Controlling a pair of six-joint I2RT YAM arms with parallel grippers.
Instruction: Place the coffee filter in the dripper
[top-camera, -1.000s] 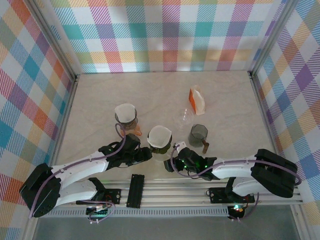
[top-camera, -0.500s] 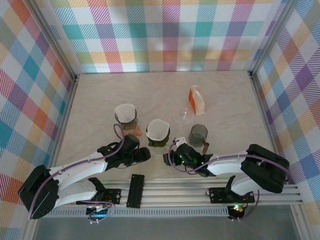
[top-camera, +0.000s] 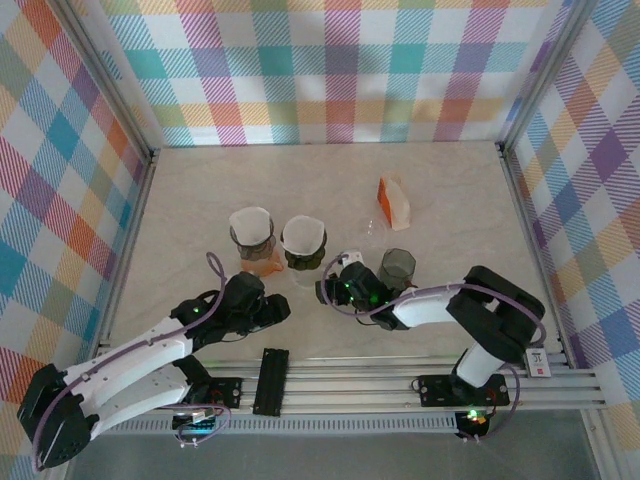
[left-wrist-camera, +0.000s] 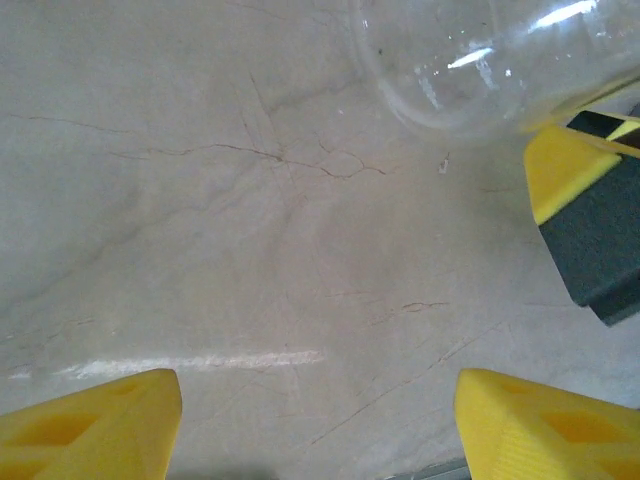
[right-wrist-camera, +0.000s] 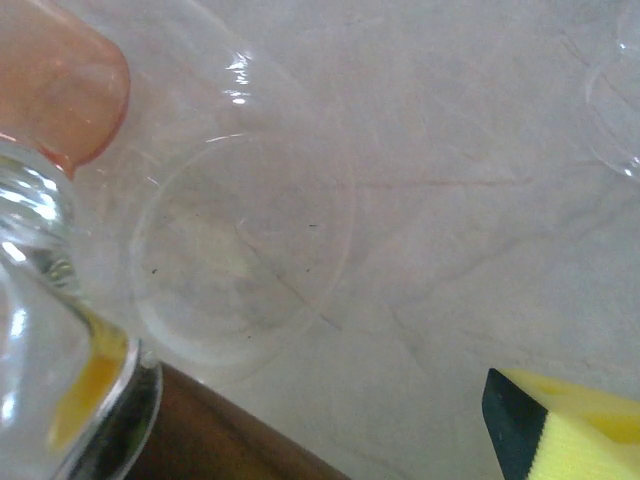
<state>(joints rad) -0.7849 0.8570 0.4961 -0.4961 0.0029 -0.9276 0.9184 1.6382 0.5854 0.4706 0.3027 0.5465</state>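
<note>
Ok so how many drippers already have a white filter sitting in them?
2. The left filtered dripper stands mid-table, the second filtered dripper just to its right. The dark dripper farther right is empty. None seem hidden.

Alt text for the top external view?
Two arms reach over a pale table toward three drippers: the left dripper and middle dripper hold white filters, the right dripper is empty. The left gripper and right gripper are open, holding nothing. An orange packet lies behind.
</note>
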